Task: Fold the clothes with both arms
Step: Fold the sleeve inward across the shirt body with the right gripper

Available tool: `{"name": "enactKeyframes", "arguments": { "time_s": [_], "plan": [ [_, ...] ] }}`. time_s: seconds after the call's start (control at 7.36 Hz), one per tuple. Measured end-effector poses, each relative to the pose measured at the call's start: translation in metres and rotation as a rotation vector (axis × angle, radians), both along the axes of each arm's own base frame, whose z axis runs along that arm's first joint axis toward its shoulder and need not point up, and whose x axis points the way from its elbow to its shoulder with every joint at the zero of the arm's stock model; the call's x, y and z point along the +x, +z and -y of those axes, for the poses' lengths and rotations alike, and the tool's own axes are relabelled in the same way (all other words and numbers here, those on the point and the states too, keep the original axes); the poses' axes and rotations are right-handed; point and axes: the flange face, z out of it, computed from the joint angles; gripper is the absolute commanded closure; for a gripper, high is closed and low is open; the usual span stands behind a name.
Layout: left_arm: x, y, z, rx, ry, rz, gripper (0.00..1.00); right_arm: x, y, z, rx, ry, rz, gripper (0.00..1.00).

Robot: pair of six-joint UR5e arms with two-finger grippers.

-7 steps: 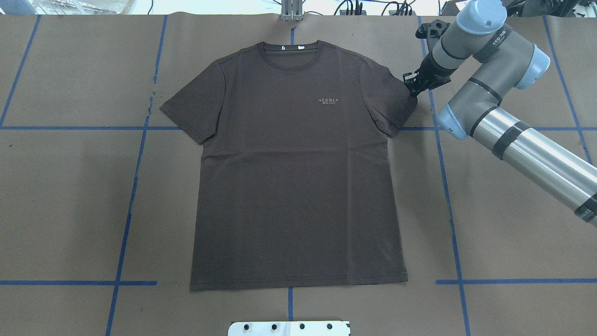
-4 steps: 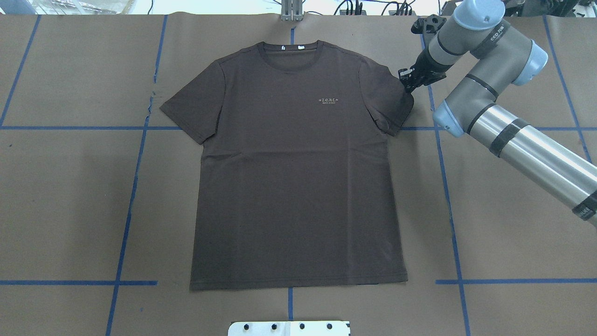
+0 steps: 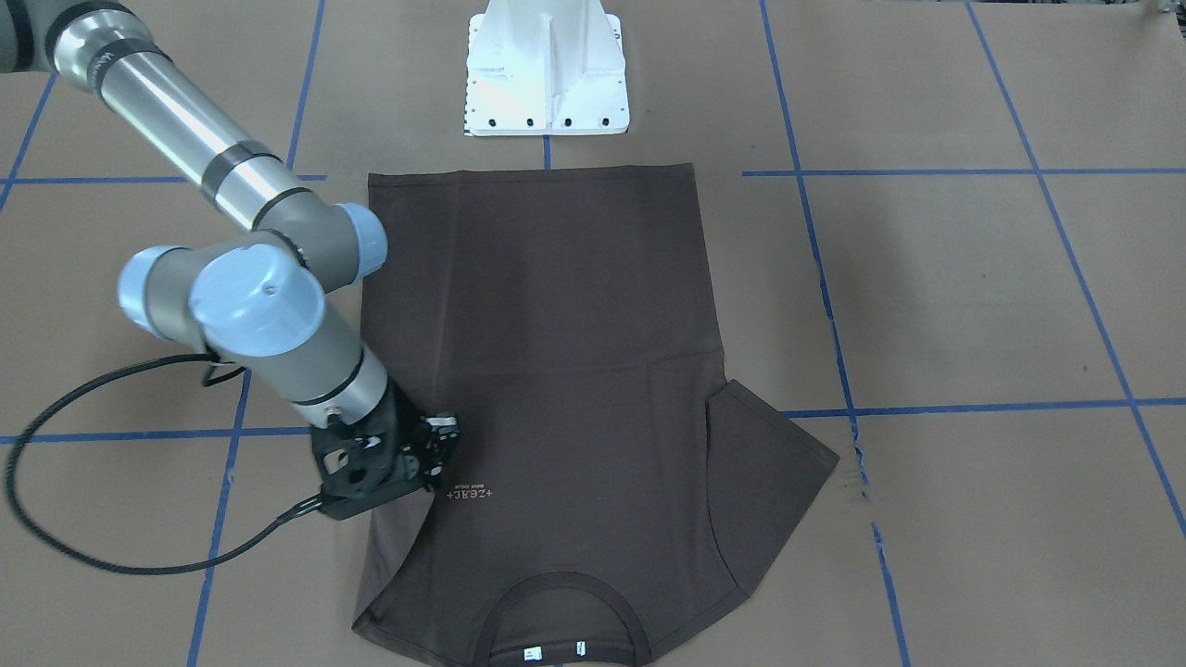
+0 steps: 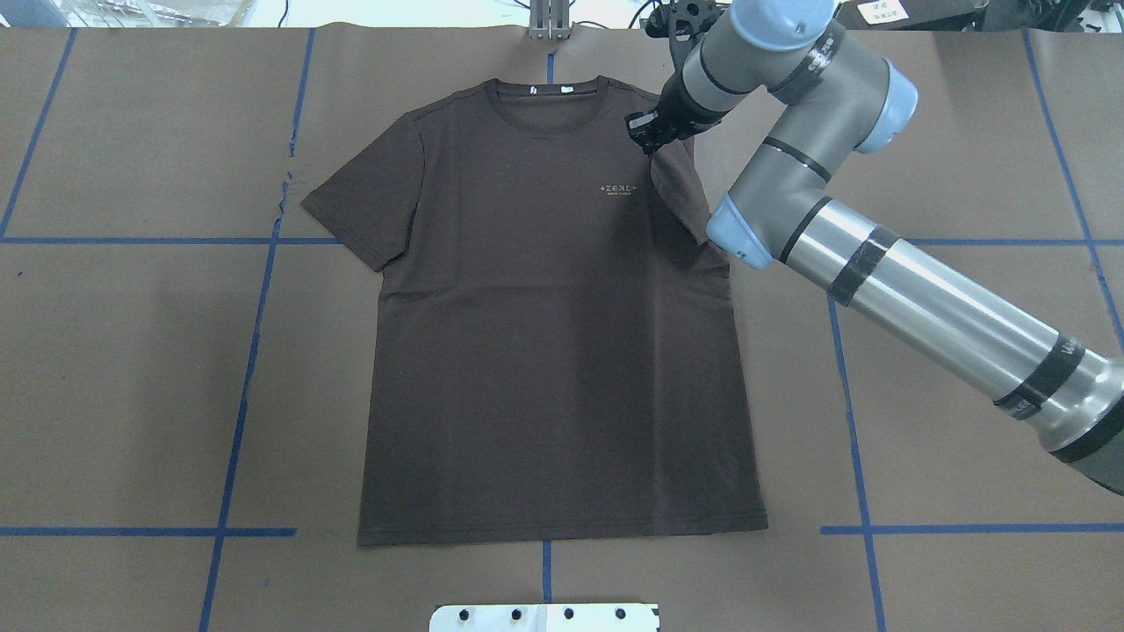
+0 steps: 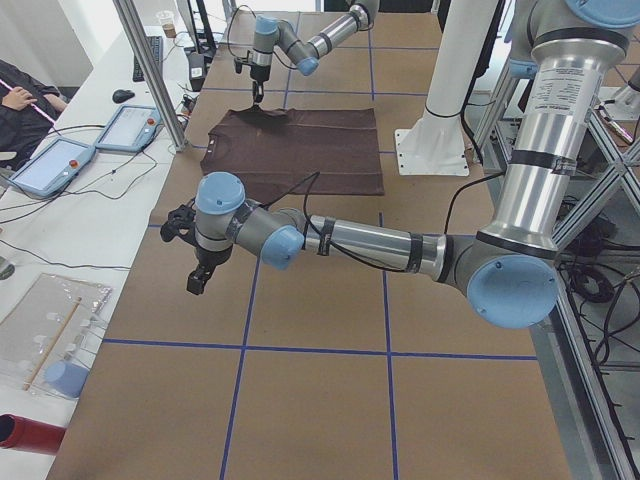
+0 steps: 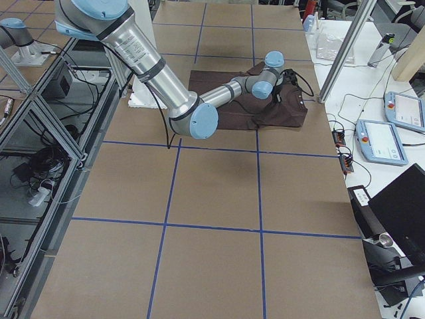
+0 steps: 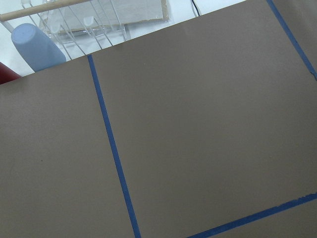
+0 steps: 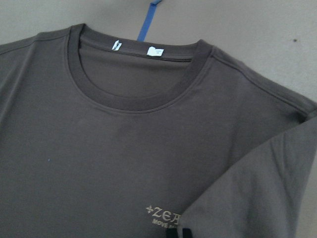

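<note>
The right gripper [image 4: 648,142] pinches the sleeve [image 4: 678,193] just above the chest, to fold it inward. The T-shirt [image 4: 544,351] lies flat on the worktop [image 4: 132,351] beneath. Whether the left gripper [image 5: 198,278] is open or closed, I cannot tell.

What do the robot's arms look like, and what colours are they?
Both the right arm and the left arm are shiny silver-grey tubes joined by round elbows with light blue caps. Black bands ring the tubes. Each ends in a black gripper, the right gripper and the left gripper, with two fingers. A black cable loops off the right wrist.
</note>
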Motion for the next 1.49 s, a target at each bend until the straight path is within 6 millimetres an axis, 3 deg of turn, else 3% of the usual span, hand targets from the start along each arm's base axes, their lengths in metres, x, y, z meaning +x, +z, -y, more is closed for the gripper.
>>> {"name": "enactKeyframes", "arguments": {
  "time_s": [0.14, 0.41, 0.68, 0.81, 0.95, 1.22, 1.49],
  "plan": [
    [0.000, 0.000, 0.000, 0.000, -0.001, 0.000, 0.00, -0.020, -0.003, -0.012, 0.018, 0.006, -0.012, 0.01],
    [0.001, -0.001, 0.001, -0.005, -0.005, -0.003, 0.00, -0.035, -0.003, -0.022, 0.034, 0.015, -0.026, 0.00],
    [0.006, -0.011, 0.010, -0.017, -0.026, -0.019, 0.00, -0.038, -0.003, -0.023, 0.014, 0.030, -0.025, 0.00],
    [0.023, -0.024, 0.019, -0.031, -0.043, -0.042, 0.00, -0.036, -0.003, -0.023, -0.024, 0.039, -0.013, 0.00],
    [0.059, -0.040, 0.026, -0.051, -0.064, -0.082, 0.00, -0.027, -0.001, -0.018, -0.080, 0.030, -0.001, 0.00],
    [0.148, -0.070, 0.026, -0.109, -0.157, -0.182, 0.00, 0.018, 0.004, -0.006, -0.211, -0.015, 0.012, 0.00],
    [0.249, -0.092, 0.014, -0.167, -0.268, -0.221, 0.00, 0.069, 0.016, -0.022, -0.302, -0.027, -0.014, 0.00]
  ]
}}
